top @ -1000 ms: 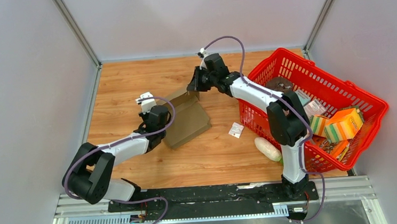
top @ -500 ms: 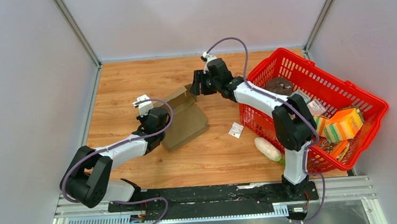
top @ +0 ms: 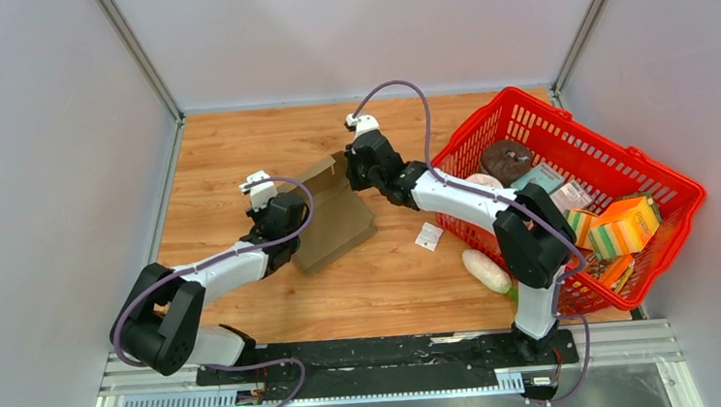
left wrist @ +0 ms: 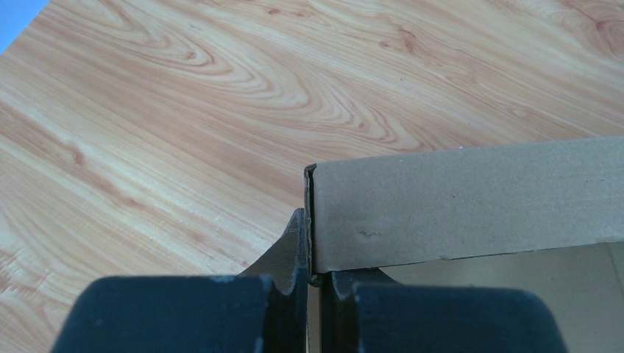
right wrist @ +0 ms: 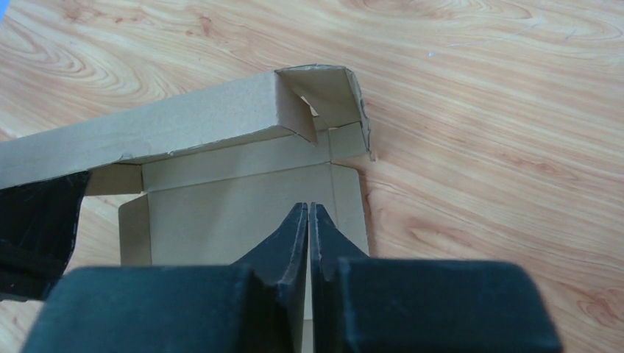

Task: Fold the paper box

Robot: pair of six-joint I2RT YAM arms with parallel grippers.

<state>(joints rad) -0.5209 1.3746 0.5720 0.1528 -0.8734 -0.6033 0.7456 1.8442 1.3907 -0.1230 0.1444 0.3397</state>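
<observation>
Cardboard may tear if you yank: left jaws pinch the paper box (left wrist: 456, 206) wall; right jaws pressed together, seemingly empty

The top external camera looked steeply down from above and behind the near edge of the table (top: 235, 145), covering its whole surface. Both wrist cameras faced down at close range. All three views apparently shared the paper box (top: 339, 225).

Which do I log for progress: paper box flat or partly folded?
Partly folded: one side wall of the paper box stands upright from the flat base, corner tab bent in; the left pincer pinches that wall's end.
</observation>
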